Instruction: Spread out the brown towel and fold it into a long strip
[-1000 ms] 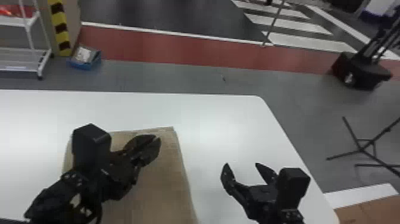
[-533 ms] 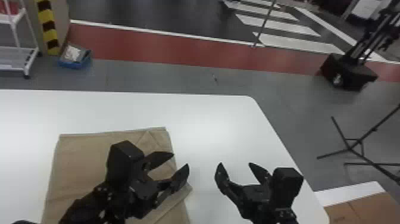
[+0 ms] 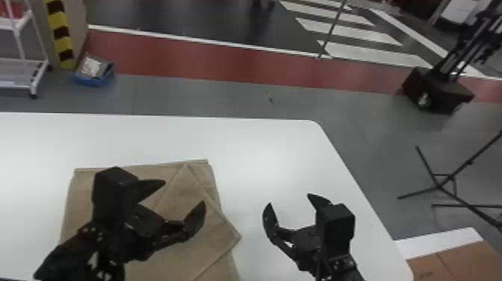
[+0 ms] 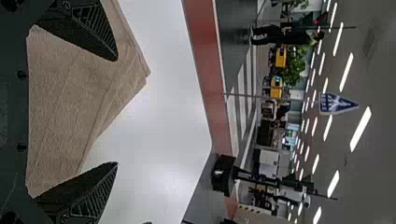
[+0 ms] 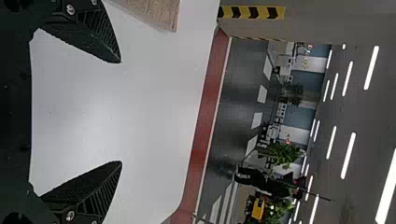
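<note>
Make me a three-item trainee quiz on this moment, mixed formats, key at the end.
1. True or false: the left tool is open above the brown towel.
2. Fill in (robot's own left or right): on the white table, a towel corner juts past the main sheet's ____ side.
3. The right tool hangs over: (a) the towel; (b) the table; (c) the floor.
Key: 1 true; 2 right; 3 b.

Black arms (image 3: 102, 243), boxy black housings (image 3: 336, 228); right end effector (image 3: 289, 198): 2 tapered fingers (image 5: 95, 191), ribbed, silver screws (image 5: 70, 215).

brown towel (image 3: 178, 200), corner seemingly folded over
</note>
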